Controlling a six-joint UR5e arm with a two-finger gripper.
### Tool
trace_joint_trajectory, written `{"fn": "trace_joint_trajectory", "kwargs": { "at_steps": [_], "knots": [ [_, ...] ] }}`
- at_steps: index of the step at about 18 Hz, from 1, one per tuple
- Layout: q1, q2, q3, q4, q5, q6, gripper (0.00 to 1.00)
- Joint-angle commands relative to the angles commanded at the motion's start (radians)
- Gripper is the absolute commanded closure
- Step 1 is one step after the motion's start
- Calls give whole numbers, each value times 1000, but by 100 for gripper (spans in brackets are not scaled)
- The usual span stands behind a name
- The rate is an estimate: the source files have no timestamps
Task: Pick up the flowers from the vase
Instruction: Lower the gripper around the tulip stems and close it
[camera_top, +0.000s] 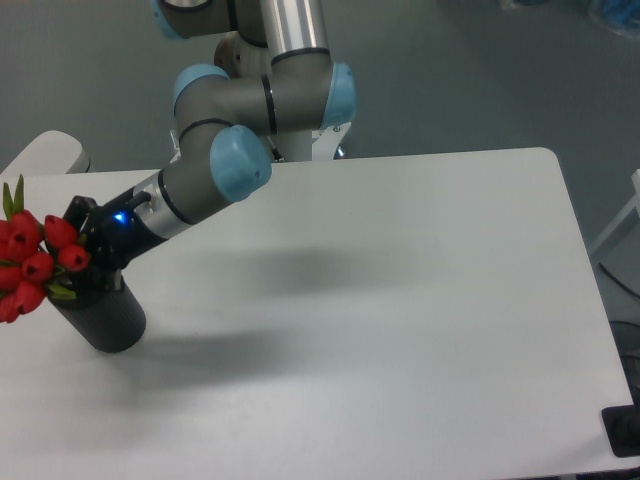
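The robot arm (215, 180) reaches down from the far edge of the table toward the left edge. Its grey tubes bend at light blue joints. A small blue light glows on the wrist. The black hand (82, 262) points down and left; its fingers are hard to see.
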Motion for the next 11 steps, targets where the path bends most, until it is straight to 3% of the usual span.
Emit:
{"fn": "trace_joint_trajectory", "kwargs": {
  "at_steps": [11],
  "knots": [
    [38, -1, 147, 0, -71, -288, 79]
  ]
}}
